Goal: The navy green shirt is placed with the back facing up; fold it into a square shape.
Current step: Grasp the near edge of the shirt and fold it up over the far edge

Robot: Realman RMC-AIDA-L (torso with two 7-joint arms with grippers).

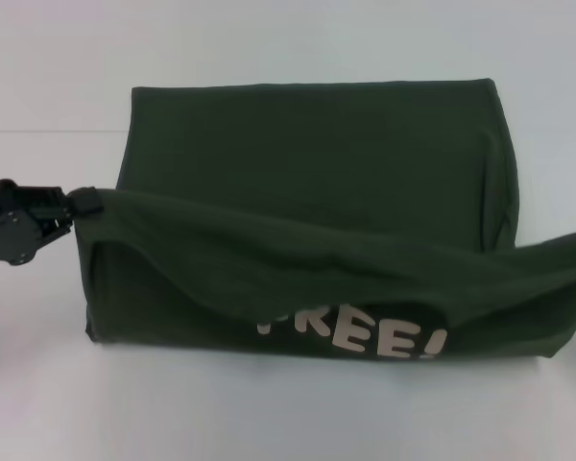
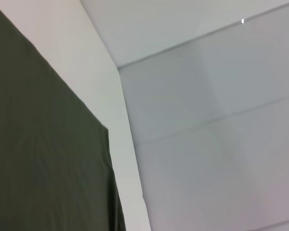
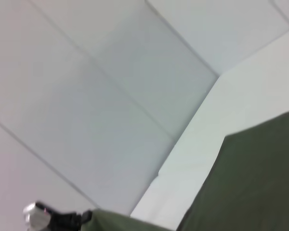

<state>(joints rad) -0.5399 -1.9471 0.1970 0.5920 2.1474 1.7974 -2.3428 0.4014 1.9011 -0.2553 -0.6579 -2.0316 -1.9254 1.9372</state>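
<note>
Navy green shirt (image 1: 317,192) lies on the white bench (image 1: 269,413), its near edge raised; the left claw (image 1: 82,204) pinches one corner, the right claw stays unseen.

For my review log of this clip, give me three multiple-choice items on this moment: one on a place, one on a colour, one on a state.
1. Where is the left gripper?
A. At the left end of the raised shirt hem
B. Flat on the table, far from the cloth
C. Above the far edge of the shirt

2. What colour is the lettering on the navy green shirt?
A. Bright red
B. Pale, off-white
C. Black

3. How does the near part of the shirt lie?
A. Rolled into a tube
B. Spread flat on the table
C. Lifted off the table, front showing underneath

Answers: 1 A, its tip meets the hem's left end; 2 B, the pale "FREE!" shows; 3 C, the raised edge spans the view.
</note>
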